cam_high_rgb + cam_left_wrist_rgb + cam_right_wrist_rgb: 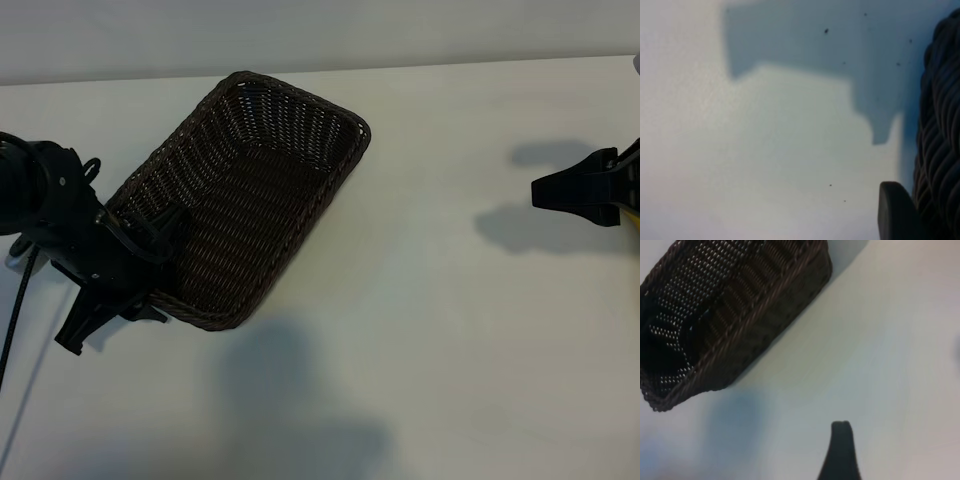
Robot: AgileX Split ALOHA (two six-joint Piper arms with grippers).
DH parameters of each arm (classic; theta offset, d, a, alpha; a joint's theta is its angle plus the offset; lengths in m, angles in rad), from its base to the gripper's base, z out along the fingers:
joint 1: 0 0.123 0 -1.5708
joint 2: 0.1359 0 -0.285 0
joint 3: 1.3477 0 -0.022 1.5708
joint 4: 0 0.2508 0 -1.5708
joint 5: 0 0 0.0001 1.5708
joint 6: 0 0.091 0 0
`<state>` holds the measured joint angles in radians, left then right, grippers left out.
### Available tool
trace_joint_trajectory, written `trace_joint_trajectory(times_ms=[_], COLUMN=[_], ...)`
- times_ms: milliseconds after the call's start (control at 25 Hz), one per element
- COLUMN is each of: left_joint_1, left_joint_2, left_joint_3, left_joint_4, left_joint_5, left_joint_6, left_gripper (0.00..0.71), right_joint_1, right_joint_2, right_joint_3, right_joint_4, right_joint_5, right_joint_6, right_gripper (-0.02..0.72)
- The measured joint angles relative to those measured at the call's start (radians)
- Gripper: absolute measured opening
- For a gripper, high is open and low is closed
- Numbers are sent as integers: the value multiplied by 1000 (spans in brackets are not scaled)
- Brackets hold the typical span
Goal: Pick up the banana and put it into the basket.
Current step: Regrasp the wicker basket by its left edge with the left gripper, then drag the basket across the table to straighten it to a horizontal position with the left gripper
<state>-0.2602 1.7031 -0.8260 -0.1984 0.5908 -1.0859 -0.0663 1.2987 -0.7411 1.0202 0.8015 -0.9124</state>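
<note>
Banana not yet in the basket; task hardly begun.
The white worktop (450, 350) carries the dark wicker basket (250, 180), which lies empty. The left pincer (150, 262) sits at the basket's near-left rim, one finger inside and one outside; whether it grips the rim I cannot tell. The right pincer (560, 192) hangs open, well apart, holding nothing. The banana is nowhere clearly visible.
</note>
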Motion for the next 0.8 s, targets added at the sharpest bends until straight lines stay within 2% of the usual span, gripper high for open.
trace_joint_trajectory(times_ms=[120,480,680,800], left_joint_1=[0,0,0,0], left_joint_2=[-35,-97,-97,-97], left_joint_3=[0,-35,-111,-163], left_joint_4=[0,3,-1,-45], left_joint_5=[-9,14,44,47], left_joint_6=[9,118,222,324], left_gripper=[168,158,158,157], right_joint_1=[0,0,0,0], right_joint_2=[0,0,0,0], right_joint_3=[0,0,0,0], right_joint_4=[0,0,0,0], right_joint_5=[0,0,0,0], right_joint_6=[0,1,1,1], right_gripper=[583,583,583,583])
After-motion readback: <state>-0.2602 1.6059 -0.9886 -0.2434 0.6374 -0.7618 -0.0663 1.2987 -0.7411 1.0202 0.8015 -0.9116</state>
